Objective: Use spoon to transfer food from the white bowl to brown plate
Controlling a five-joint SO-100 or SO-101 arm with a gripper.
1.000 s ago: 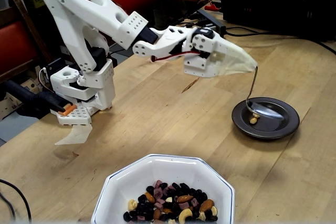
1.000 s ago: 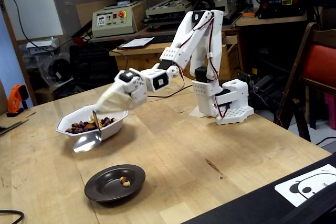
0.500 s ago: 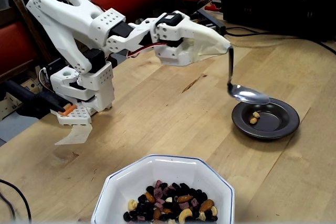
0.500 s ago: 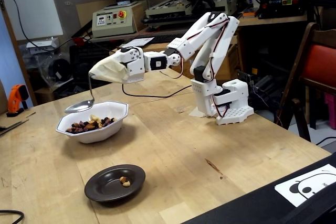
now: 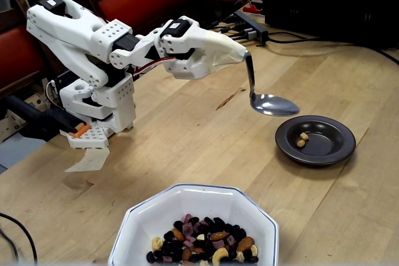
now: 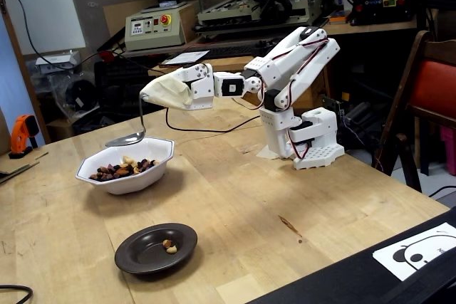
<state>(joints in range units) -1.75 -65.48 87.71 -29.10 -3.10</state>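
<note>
From my remote station I note the gripper (image 5: 234,53) is wrapped in a white sheath, so I cannot tell how its fingers stand. A polished metal spoon (image 5: 273,104) hangs from the sheath tip, its oval scoop level in the air above the wooden table (image 5: 187,141), with no load that I can make out. The glossy dark round brown plate (image 6: 135,255) holds a few nuts. The white bowl (image 6: 158,160), octagonal, holds the food (image 5: 202,241), a mixed nut and raisin heap. No writing is readable.
</note>
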